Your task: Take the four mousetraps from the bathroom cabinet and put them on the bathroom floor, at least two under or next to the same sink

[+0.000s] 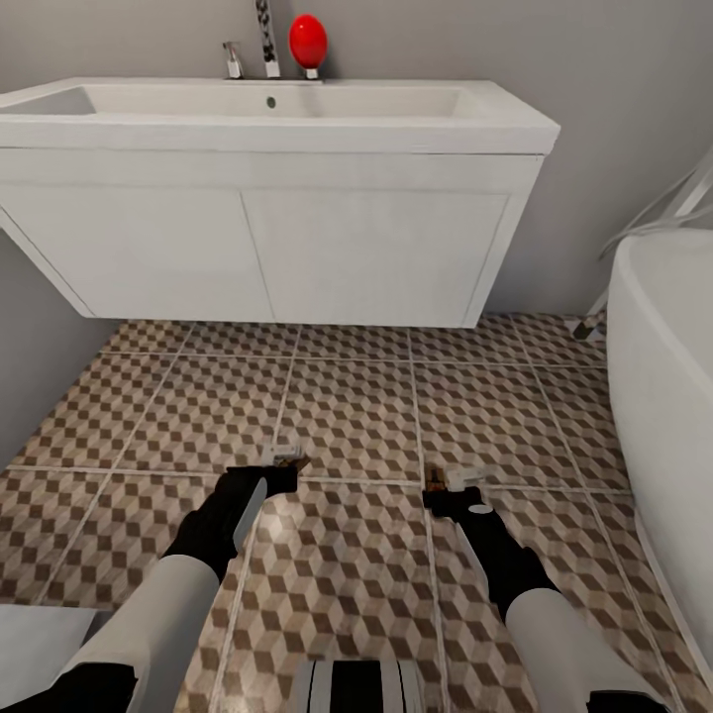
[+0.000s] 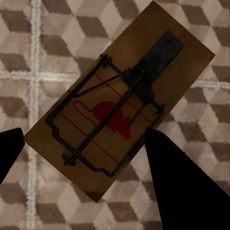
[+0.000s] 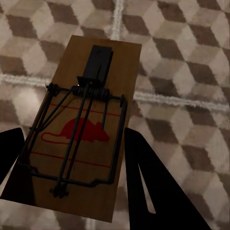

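Two flat dark-brown wooden mousetraps: one point(image 2: 120, 110) clamped between left gripper point(image 1: 280, 462) fingers, other point(image 3: 84, 129) between right gripper point(image 1: 458, 485) fingers, above cube-patterned floor tiles point(image 1: 356, 416), before white rectangular sink point(image 1: 277, 119).

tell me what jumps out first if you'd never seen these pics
The wide white sink on the back wall, with a bright red object standing on its rim beside the tap. Below it, the cube-patterned floor, over which both arms reach low. Each gripper, left gripper and right gripper, has a mousetrap with a red mouse print between its fingers: left mousetrap, right mousetrap.
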Controlling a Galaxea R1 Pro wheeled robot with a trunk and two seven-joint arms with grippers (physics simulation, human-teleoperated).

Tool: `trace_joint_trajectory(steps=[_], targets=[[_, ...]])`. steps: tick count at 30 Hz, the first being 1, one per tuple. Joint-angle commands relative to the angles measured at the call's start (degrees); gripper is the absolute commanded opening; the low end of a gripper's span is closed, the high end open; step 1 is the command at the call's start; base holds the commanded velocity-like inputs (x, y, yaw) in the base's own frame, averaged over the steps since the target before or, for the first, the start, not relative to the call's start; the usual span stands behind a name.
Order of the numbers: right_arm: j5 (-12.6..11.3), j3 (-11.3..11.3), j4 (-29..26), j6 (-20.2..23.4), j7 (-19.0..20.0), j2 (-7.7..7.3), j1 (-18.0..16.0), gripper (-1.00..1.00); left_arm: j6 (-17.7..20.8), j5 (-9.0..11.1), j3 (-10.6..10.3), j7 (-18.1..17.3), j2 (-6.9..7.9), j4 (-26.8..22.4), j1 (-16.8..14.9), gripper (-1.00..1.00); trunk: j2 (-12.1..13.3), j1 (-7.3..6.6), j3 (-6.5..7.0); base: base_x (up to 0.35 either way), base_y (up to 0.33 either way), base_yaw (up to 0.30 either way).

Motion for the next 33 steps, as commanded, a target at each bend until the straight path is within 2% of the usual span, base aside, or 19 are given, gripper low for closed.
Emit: trace_joint_trajectory(steps=[1,5,11,16,27,33], targets=[[0.4,-0.3,-0.1,0.3,0.2,0.07,0.0,-1.00,0.3,0.2,0.0,0.1,0.00,-0.4,0.0,-1.00,0.0,0.01,-0.27,0.000,0.000,0.000],[0.4,-0.2,-0.1,0.3,0.2,0.10,0.0,-1.00,0.4,0.2,-0.1,0.0,0.00,-3.3,0.0,-1.00,0.0,0.04,-0.49,0.000,0.000,0.000],[0.4,-0.2,-0.1,0.3,0.3,0.14,0.0,-1.00,0.7,0.3,-0.3,-0.2,-0.07,-13.4,0.2,-1.00,0.0,0.04,-0.49,0.000,0.000,0.000],[0.4,-0.2,-0.1,0.3,0.3,0.16,0.0,-1.00,0.7,0.3,-1.1,-2.1,0.00,-17.9,0.5,-1.00,0.0,0.04,-0.49,0.000,0.000,0.000],[0.4,-0.2,-0.1,-0.1,0.3,0.16,0.0,-1.00,0.5,0.3,-1.3,-2.8,0.09,-17.7,0.9,-1.00,0.0,0.04,-0.49,0.000,0.000,0.000],[0.5,0.1,-0.1,-8.0,0.3,0.09,0.0,-1.00,0.4,0.3,-1.3,-3.0,0.02,-15.3,0.9,-1.00,0.0,0.04,-0.49,0.000,0.000,0.000]])
